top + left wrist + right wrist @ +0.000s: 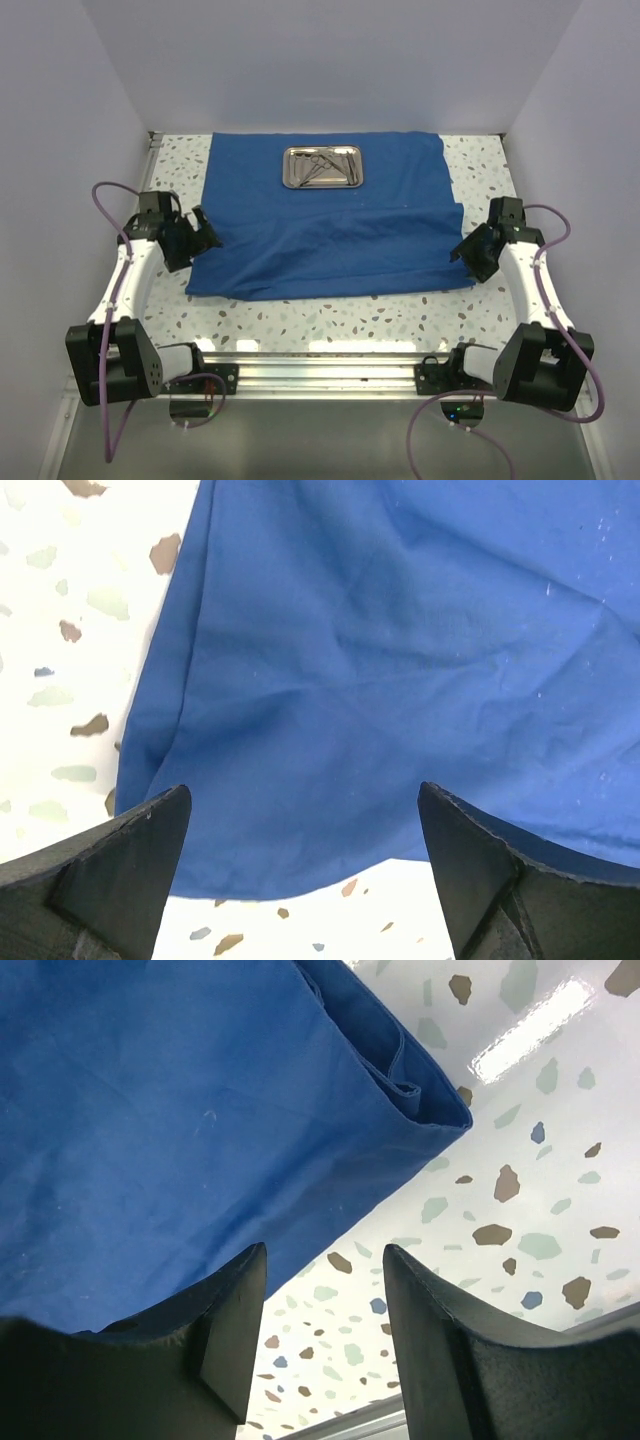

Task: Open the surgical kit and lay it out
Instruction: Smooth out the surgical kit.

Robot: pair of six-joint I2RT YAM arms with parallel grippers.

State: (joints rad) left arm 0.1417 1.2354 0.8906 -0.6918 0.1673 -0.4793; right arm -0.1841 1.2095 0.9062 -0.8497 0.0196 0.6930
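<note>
The royal-blue cloth (330,225) lies spread flat over the terrazzo table. The small steel tray (322,167) sits on its far middle with thin steel instruments (318,165) inside. My left gripper (205,235) is open at the cloth's near left edge; its wrist view shows the cloth (400,660) between and beyond the spread fingers, nothing held. My right gripper (462,252) is open at the cloth's near right corner; its wrist view shows the folded corner (420,1100) just ahead, nothing held.
White walls close in the table on the left, back and right. An aluminium rail (320,375) runs along the near edge between the arm bases. Bare terrazzo (320,315) lies between the cloth and the rail.
</note>
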